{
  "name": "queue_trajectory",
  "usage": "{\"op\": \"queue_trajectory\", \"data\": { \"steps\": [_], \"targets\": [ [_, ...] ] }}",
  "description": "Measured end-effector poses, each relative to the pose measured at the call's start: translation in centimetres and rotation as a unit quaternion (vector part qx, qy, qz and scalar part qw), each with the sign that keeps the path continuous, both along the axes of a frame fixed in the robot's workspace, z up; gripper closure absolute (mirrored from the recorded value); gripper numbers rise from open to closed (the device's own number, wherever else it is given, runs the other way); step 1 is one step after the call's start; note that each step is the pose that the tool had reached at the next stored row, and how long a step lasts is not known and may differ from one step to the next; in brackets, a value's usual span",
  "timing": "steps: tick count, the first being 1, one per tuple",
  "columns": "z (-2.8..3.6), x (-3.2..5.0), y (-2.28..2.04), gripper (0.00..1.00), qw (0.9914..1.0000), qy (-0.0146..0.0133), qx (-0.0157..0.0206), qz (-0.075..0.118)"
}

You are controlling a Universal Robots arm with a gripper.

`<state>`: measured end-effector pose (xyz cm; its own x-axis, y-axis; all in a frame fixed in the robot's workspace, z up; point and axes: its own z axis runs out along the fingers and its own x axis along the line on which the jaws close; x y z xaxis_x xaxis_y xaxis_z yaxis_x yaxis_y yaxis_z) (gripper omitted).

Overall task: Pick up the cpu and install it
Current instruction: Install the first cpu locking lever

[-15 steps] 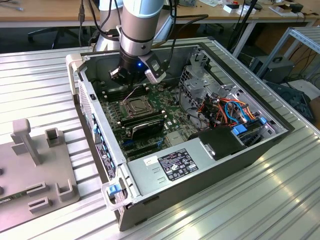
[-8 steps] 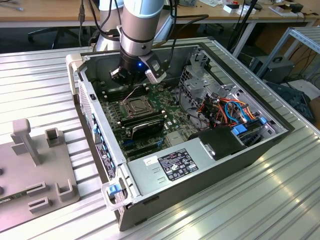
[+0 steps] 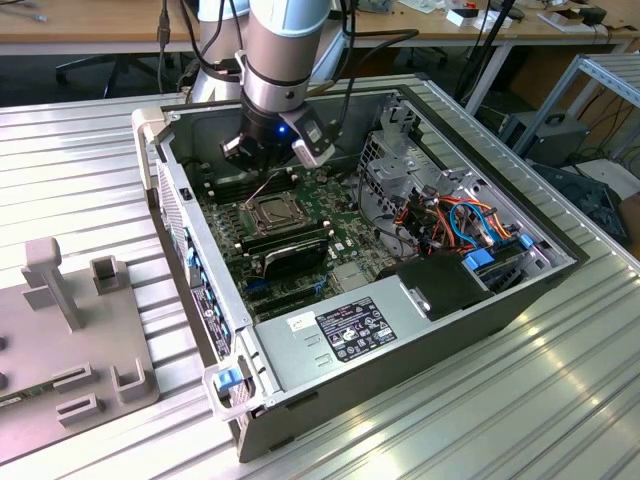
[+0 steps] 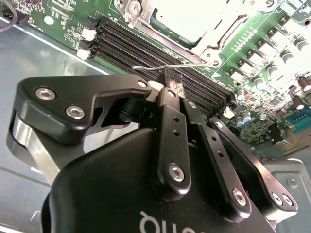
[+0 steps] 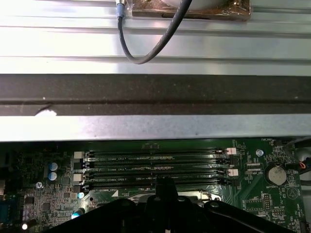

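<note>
We see the gripper [image 4: 171, 83] with jaws pressed together, holding nothing, the thin wire lever [image 4: 167, 67] ahead of them. The cpu [image 4: 187, 17] sits in the socket [image 3: 271, 212] just beyond the fingertips.

My jaws hang inside the open computer case [image 3: 420, 330], just above the socket [image 3: 272, 210], with the top of the case open overhead. Behind me the case wall [image 5: 155, 92] closes that side. Empty memory slots [image 5: 155, 167] lie flat beneath me and block nothing. Toward the exterior view's right, a metal drive cage [image 3: 400, 165] and bundled cables [image 3: 455, 220] crowd the space. A thin wire lever [image 4: 170, 66] crosses ahead of my fingertips [image 4: 171, 92].
</note>
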<state>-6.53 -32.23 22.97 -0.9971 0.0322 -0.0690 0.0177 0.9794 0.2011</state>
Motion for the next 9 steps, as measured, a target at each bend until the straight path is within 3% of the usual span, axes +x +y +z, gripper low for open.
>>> {"op": "queue_trajectory", "data": {
  "steps": [9],
  "targets": [
    [-0.1,0.14,-0.04,0.89,1.0,0.0001,0.0,0.0]
  ]
}}
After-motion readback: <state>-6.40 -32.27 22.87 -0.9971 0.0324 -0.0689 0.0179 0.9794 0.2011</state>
